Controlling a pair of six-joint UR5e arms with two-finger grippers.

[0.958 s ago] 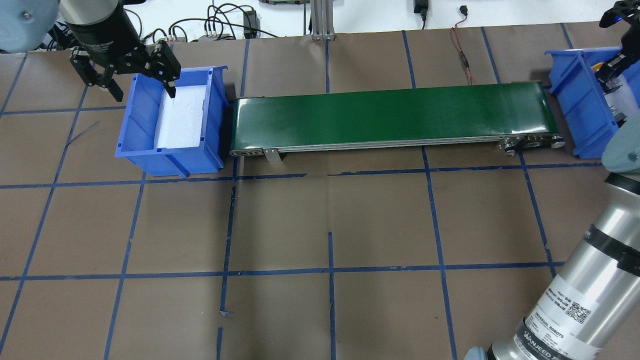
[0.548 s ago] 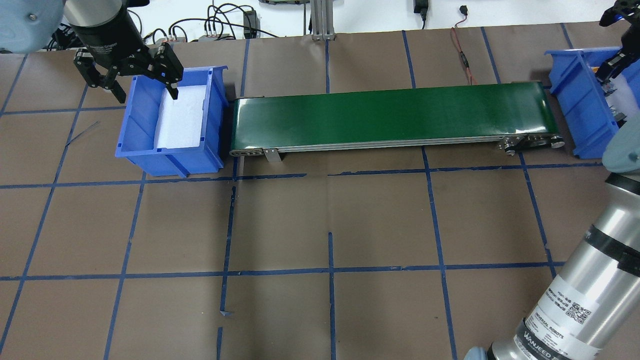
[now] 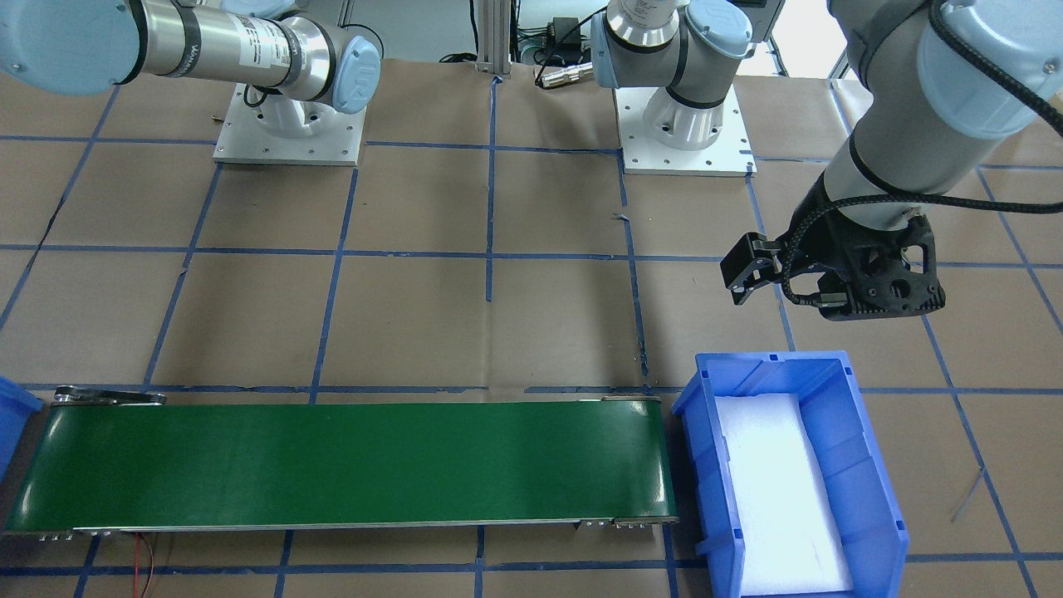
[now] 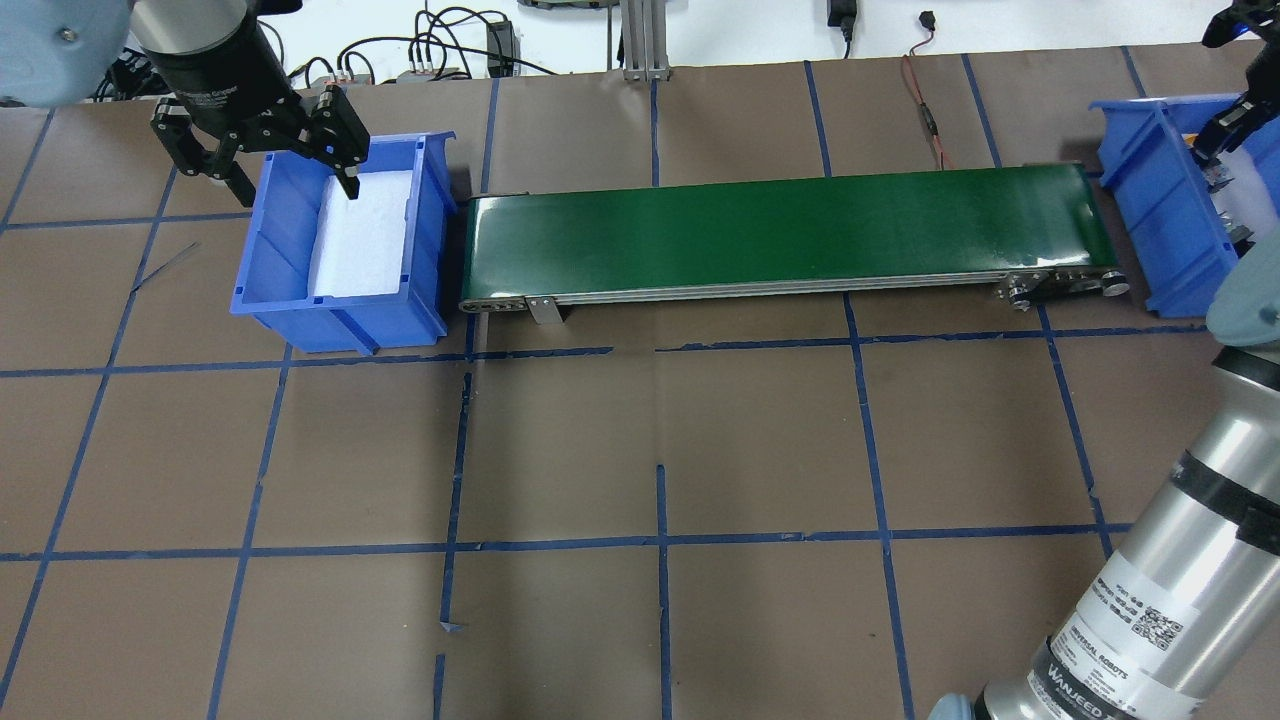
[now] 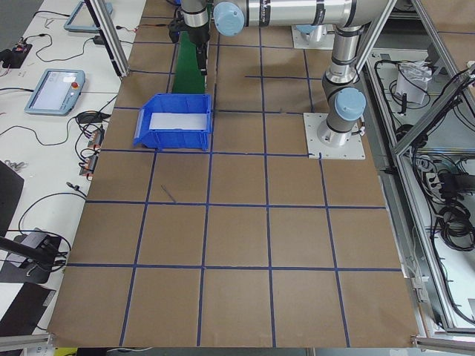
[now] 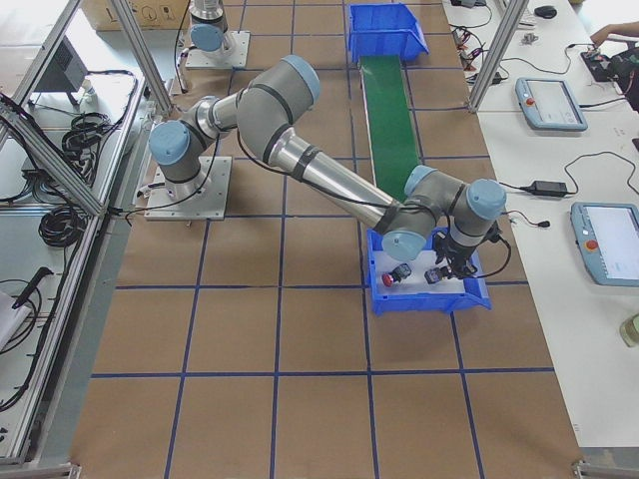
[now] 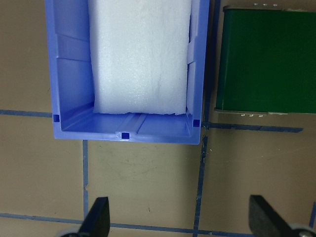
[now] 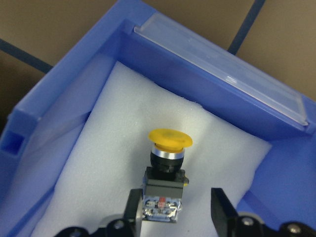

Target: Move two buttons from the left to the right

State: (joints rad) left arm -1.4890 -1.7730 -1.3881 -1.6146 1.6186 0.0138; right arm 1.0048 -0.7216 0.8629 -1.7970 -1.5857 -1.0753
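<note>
Table (image 4: 660, 450) under conveyor (image 4: 780, 230), blue bins (image 4: 340, 318)

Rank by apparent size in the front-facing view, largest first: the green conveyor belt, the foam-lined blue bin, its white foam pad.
1. green conveyor belt: largest, spanning most of the view's width.
2. blue bin: clearly second, though the bottom edge crops it.
3. white foam pad: smallest, lying inside the bin.

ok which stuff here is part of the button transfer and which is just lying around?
Job:
yellow button
red button
right-side bin, holding both
left-side bin, bare foam
green conveyor
left gripper and right gripper, the left open, the right part open

Lying about:
cables at the table's far edge
red wire
teach pendants on the side bench
</note>
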